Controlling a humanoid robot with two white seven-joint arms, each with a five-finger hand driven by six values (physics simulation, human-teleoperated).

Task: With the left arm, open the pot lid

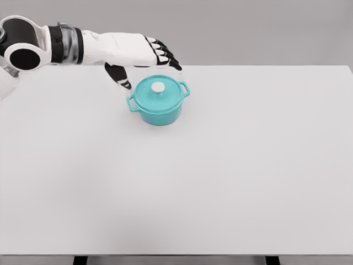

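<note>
pot (159, 107): round, shiny teal, near tabletop (231, 182) back edge | lid (158, 90): on, white knob | left hand (144, 54): fingers loose, holding nothing

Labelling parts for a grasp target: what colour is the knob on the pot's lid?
White, a small round knob on the teal lidded pot, seen in the head view.

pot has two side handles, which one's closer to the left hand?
The side handle at the pot's lower left; the left hand's thumb hangs just above it. The other handle sits on the far right side.
</note>
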